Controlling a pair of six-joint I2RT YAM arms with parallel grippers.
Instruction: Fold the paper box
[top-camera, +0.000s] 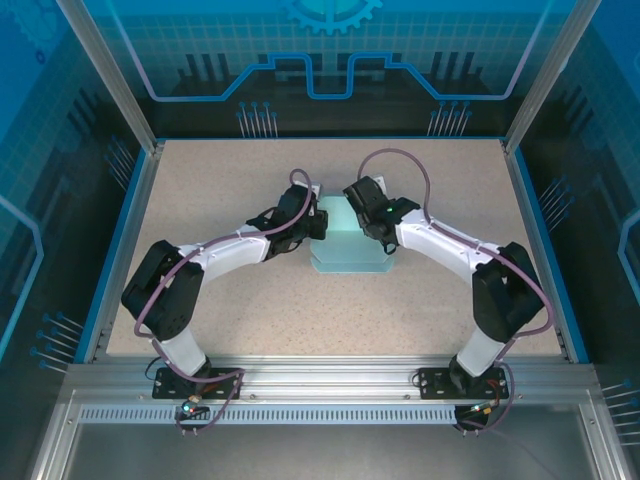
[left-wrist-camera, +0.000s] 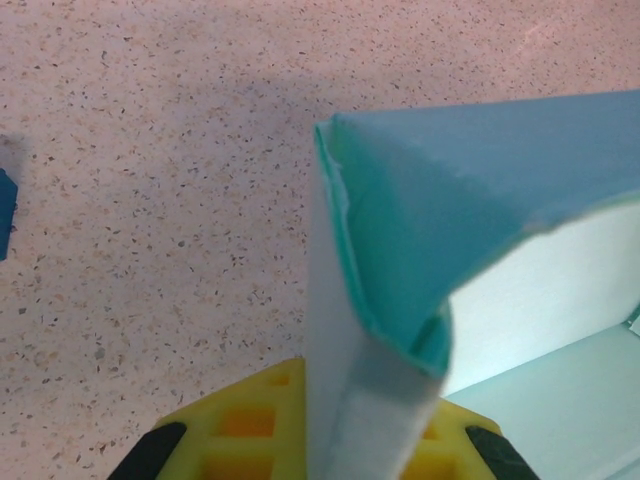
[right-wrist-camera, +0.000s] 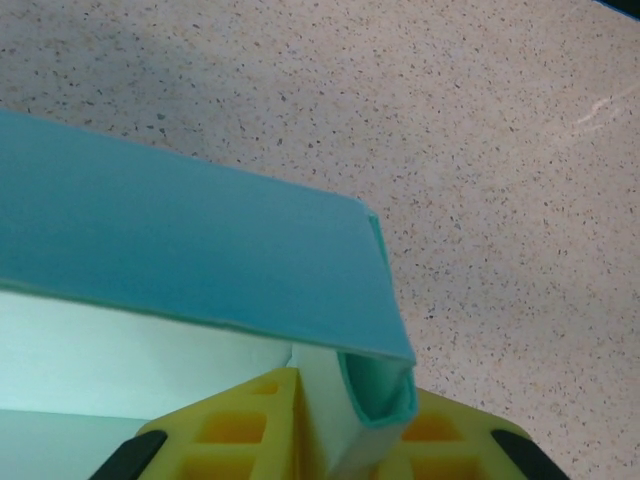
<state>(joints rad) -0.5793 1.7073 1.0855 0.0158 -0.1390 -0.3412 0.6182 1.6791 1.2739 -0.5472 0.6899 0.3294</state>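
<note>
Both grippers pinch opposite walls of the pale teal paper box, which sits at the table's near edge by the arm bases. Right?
No. The pale teal paper box sits near the middle of the speckled table, away from the arm bases, as the top external view shows. The left gripper and right gripper do each pinch a wall of it.

The left gripper (left-wrist-camera: 335, 445) pinches the box's (left-wrist-camera: 480, 190) upright wall between 2 yellow fingers (left-wrist-camera: 250, 430); its teal flap leans over the speckled table (left-wrist-camera: 150, 180).
</note>
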